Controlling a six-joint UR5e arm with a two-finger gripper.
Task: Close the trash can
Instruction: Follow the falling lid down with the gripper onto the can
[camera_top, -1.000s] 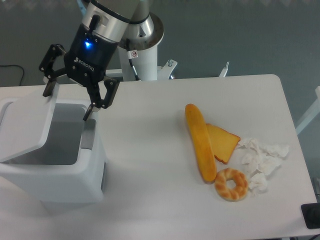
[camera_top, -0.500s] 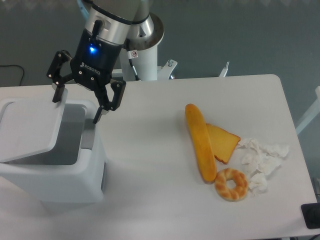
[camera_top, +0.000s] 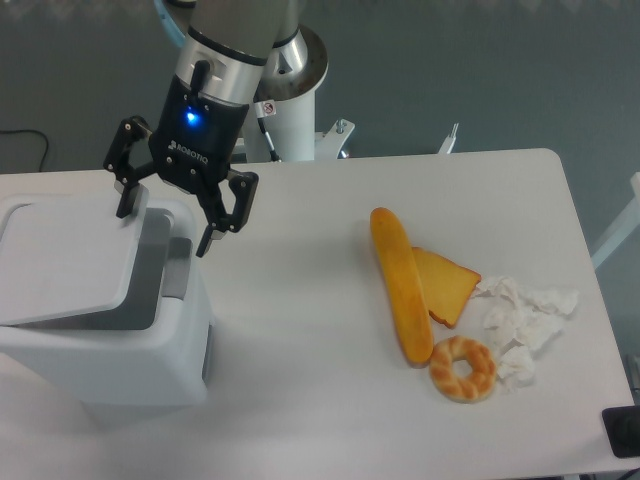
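White lid (camera_top: 70, 262) is nearly down; my gripper (camera_top: 168, 220), fingers spread wide and empty, should press it gently toward 4 o'clock until the trash can (camera_top: 105, 355) shuts.

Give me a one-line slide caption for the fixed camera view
Open tool at the edge of the trash can lid, which is lowered but not shut.

The arm reached down from above, its black gripper (camera_top: 168, 226) pointed downward and tilted steeply, a blue light glowing on the gripper body. The jaws were spread wide, holding nothing. One fingertip (camera_top: 127, 203) hung on the gripper's one side, the other fingertip (camera_top: 207, 243) lower on the opposite side, the silver wrist rising behind.
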